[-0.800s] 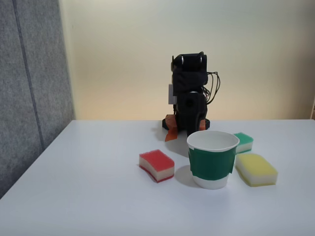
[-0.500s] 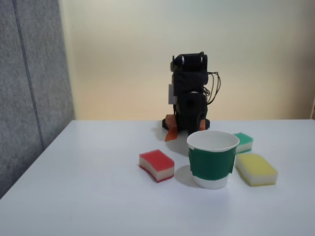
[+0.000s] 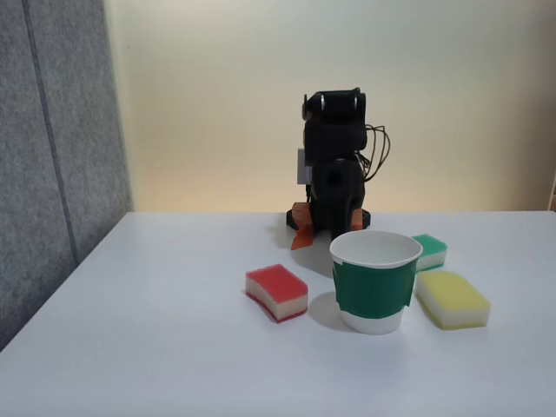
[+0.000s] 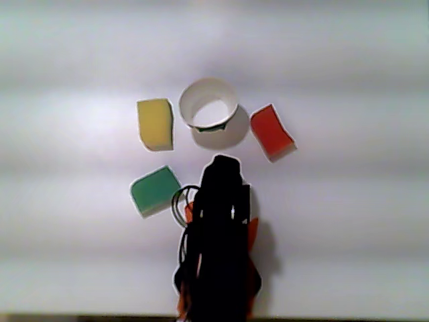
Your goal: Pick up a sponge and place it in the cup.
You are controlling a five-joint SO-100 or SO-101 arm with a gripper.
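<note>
The gripper cannot be made out as separate fingers: in the fixed view the arm (image 3: 334, 178) is seen folded up into a black upright mass at the back of the table, and in the other view it (image 4: 220, 235) is seen from above as a dark silhouette with black cables looped at its left side. Whether the jaws are apart or closed cannot be told, and nothing is seen to be held. Orange parts are seen at the base of the arm in both views.

The cup (image 3: 374, 280) is stood upright on the white table (image 3: 156, 347) just in front of the arm, its open mouth shown as a white ring from above (image 4: 208, 103); a dark green band is wrapped round its middle.

The sponge (image 3: 277, 292), red on top over a cream layer, is laid flat on the table, to the left of the cup in the fixed view and to the right of it in the other view (image 4: 271, 131), near the cup but apart from it.

On the opposite side of the cup a yellow sponge (image 3: 452, 299) (image 4: 155, 123) is laid close by, and a green-topped sponge (image 3: 429, 252) (image 4: 155, 190) is placed behind it, nearer the arm
</note>
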